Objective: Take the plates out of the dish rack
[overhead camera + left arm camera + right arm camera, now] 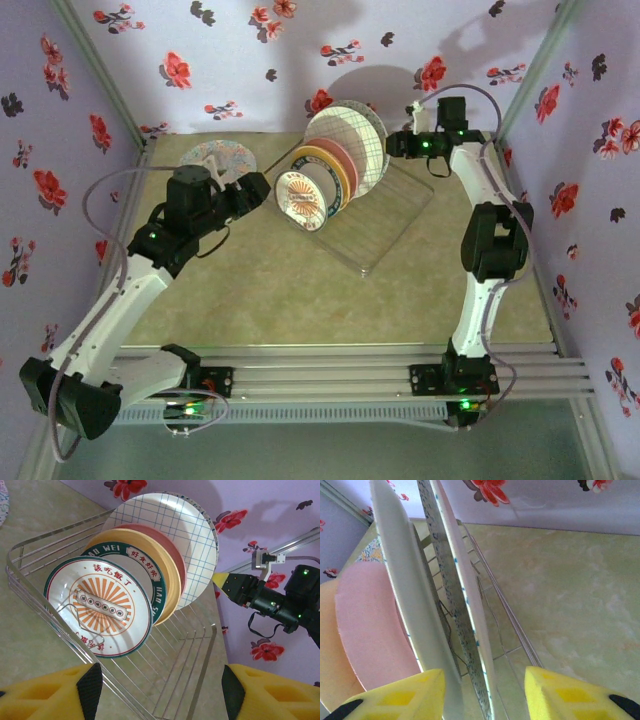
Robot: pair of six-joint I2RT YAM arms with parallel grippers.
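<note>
The dish rack (385,215) holds several plates standing on edge. The small sunburst plate (303,200) is at the front, and behind it stand the green-rimmed, orange-tan and pink plates, then the grid plate (352,140). My left gripper (257,188) hovers open just left of the rack's left corner, facing the sunburst plate (97,607), with nothing between its fingers. My right gripper (396,146) is at the back plates' right edge. Its yellow fingers straddle the speckled plate's rim (455,605) with gaps on both sides. The grid plate's back (405,590) runs beside the left finger.
A patterned plate (220,160) lies flat on the table at the back left. Floral walls close in the table on three sides. Open tabletop (300,290) stretches in front of the rack. My right arm's wrist (270,602) shows beyond the rack's far side.
</note>
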